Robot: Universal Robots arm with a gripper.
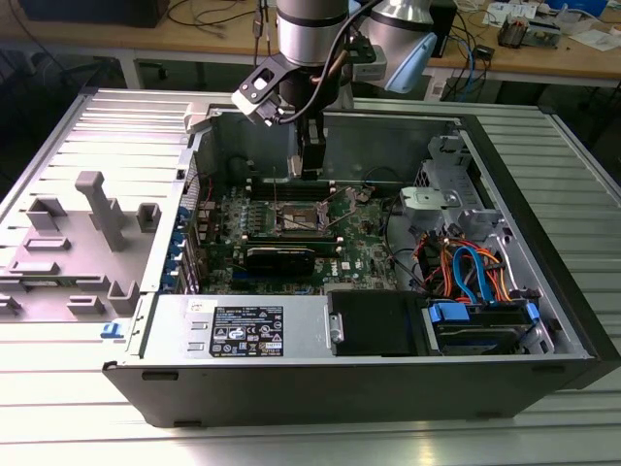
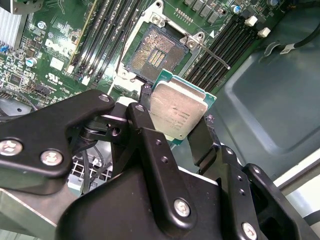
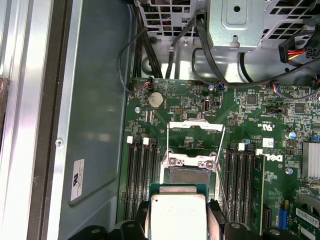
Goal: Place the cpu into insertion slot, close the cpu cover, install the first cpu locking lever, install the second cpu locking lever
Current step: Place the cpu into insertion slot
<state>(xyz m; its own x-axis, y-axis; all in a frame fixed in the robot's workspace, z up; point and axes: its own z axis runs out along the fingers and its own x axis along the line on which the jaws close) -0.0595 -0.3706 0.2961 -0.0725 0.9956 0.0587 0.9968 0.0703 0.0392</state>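
Cpu, square, dull silver top, green rim, in gripper

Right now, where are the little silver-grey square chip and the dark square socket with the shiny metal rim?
silver-grey square chip (image 2: 177, 111): second wrist view, middle of its metal top.
dark square socket with shiny metal rim (image 2: 152, 52): second wrist view, its dark centre.

A black label of fine print and small marks sits on the grey box just beside the board; none of it is legible. In the first wrist view, a white sticker with a black sign sits on the case wall beside the board, and a white logo is on the board. The cpu over the board bears faint, unreadable engraving.
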